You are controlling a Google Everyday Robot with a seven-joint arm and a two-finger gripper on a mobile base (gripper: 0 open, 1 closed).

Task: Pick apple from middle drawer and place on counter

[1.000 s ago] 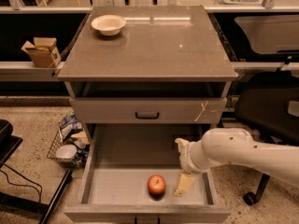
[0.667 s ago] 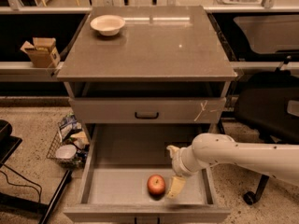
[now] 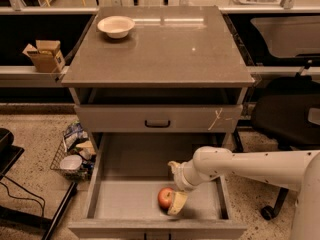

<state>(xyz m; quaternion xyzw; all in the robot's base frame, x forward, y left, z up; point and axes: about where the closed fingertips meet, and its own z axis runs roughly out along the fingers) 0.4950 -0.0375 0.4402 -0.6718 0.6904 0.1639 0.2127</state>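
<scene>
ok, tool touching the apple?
Cannot tell. Camera view: the tool, open in the middle drawer, has its lower finger overlapping the right edge of the apple; contact unclear.

Apple (image 3: 165, 197) and tool (image 3: 175, 184) in middle drawer (image 3: 125, 200)

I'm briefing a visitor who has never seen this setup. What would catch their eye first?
A white arm reaches from the right into the open middle drawer, its gripper open beside the red apple near the drawer's front. Above, a white bowl sits on the counter, at its far left corner.
</scene>
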